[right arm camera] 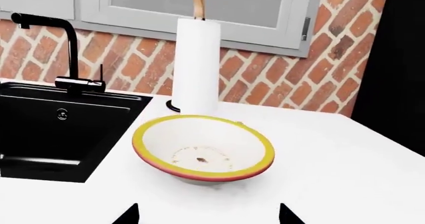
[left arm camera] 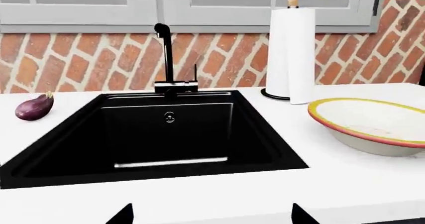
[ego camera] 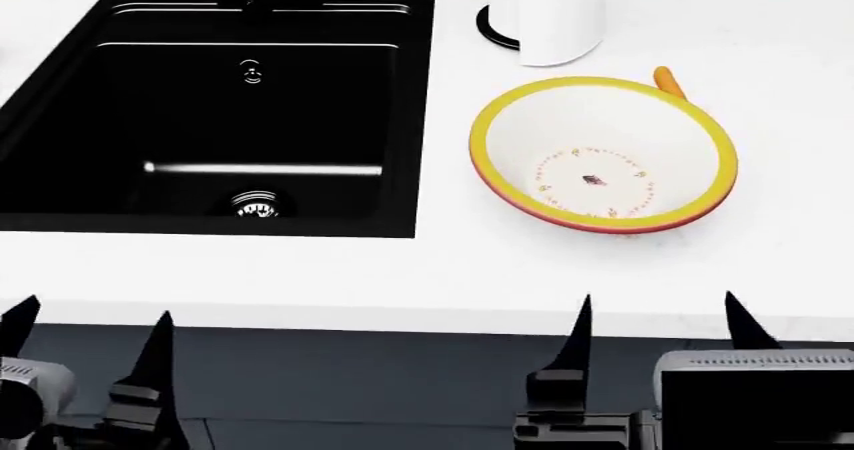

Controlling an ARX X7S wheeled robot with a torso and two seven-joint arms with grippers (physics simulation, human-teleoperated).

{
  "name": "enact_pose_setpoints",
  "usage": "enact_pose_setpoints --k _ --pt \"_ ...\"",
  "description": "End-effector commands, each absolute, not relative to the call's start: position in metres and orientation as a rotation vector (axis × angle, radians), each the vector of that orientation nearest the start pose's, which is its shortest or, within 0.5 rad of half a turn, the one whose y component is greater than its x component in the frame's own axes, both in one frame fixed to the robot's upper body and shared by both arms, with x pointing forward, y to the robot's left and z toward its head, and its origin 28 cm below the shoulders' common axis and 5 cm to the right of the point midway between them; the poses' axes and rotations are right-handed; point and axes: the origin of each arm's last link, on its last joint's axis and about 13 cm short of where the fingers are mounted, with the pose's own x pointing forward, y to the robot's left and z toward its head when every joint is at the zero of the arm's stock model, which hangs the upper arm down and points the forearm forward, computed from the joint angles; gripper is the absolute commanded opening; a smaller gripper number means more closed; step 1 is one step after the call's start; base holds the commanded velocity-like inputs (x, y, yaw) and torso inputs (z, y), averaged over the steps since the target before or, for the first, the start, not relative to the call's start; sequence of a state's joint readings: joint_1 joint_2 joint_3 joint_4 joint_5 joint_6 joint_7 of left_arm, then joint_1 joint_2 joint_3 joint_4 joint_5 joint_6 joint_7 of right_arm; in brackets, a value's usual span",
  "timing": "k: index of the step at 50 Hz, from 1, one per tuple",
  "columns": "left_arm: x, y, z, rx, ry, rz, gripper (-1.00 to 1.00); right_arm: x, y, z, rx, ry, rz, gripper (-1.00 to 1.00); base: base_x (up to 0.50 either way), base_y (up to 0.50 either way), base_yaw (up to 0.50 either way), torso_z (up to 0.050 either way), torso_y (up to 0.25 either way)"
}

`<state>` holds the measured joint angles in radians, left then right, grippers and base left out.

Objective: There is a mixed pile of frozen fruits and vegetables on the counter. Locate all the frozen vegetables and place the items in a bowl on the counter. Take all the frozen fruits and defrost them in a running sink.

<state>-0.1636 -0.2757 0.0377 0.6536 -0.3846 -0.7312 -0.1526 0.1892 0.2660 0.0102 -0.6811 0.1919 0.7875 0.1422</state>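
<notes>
Two vegetables show: a glossy dark-purple eggplant [left arm camera: 35,107] on the white surface [ego camera: 441,270] left of the black sink [ego camera: 214,110], and an orange carrot piece [ego camera: 667,82] just behind the yellow-rimmed bowl [ego camera: 603,156]. Likely slick and stiff; the eggplant's mid-body suits gripping. Both arms' jaws stand open, empty.
</notes>
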Motion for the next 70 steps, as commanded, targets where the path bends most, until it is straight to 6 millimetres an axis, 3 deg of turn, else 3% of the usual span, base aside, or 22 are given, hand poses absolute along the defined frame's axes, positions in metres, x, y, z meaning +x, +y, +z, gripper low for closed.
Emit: enact_pose_setpoints --k 1,14,25,34,46,53,70 --pt "0.217 0.237 0.171 0.026 -0.039 -0.156 1.0 0.211 -0.159 0.191 -0.155 -0.068 -0.073 1.0 0.0 0.0 0.0 0.0 0.0" --pt "0.226 0.253 0.206 -0.013 -0.03 -0.17 1.0 0.216 -0.18 0.226 -0.185 -0.048 -0.072 1.0 0.0 0.0 0.0 0.0 0.0" --pt "0.231 0.255 0.216 0.015 -0.051 -0.159 1.0 0.214 -0.195 0.254 -0.145 -0.048 -0.076 1.0 0.0 0.0 0.0 0.0 0.0" --pt "0.235 0.259 0.219 0.026 -0.045 -0.156 1.0 0.206 -0.205 0.25 -0.152 -0.025 -0.09 1.0 0.18 0.0 0.0 0.0 0.0" --pt "0.232 0.259 0.216 0.003 -0.039 -0.158 1.0 0.21 -0.21 0.242 -0.179 -0.009 -0.097 1.0 0.49 0.0 0.0 0.0 0.0" --pt "0.23 0.257 0.216 0.004 -0.038 -0.162 1.0 0.208 -0.212 0.238 -0.104 -0.057 -0.022 1.0 0.5 -0.04 0.0 0.0 0.0" --pt "0.231 0.257 0.209 0.006 -0.019 -0.168 1.0 0.206 -0.217 0.233 -0.07 -0.025 -0.046 1.0 0.5 -0.19 0.0 0.0 0.001"
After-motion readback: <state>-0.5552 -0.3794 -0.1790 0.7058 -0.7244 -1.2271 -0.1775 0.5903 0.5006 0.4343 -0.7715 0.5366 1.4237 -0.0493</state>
